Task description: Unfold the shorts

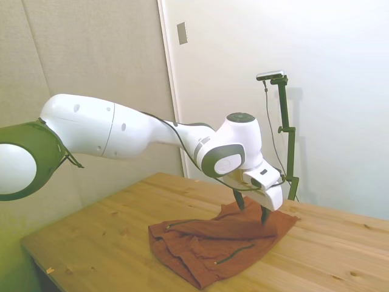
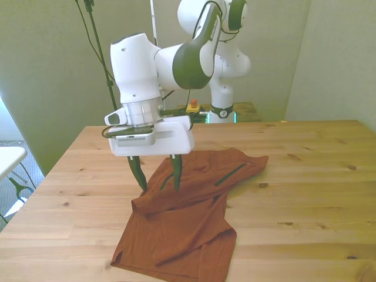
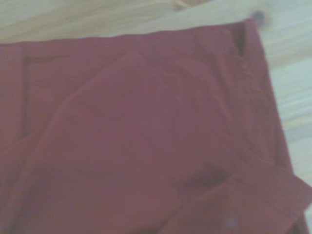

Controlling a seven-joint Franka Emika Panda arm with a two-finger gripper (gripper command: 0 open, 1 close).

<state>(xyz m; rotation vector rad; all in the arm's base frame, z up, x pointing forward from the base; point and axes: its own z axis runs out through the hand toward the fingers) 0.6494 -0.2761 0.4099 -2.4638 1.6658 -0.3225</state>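
Wooden table [image 2: 305,176] bears the rust-orange shorts [image 2: 182,229]; tool [image 2: 158,176] spread wide, fingertips above the cloth, gripping nothing.

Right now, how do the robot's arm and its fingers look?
The arm is glossy white with rounded shells and grey-green joint bands. A thin dark cable runs along it. The gripper has a boxy white body and two slim, dark green fingers that taper toward the tips.
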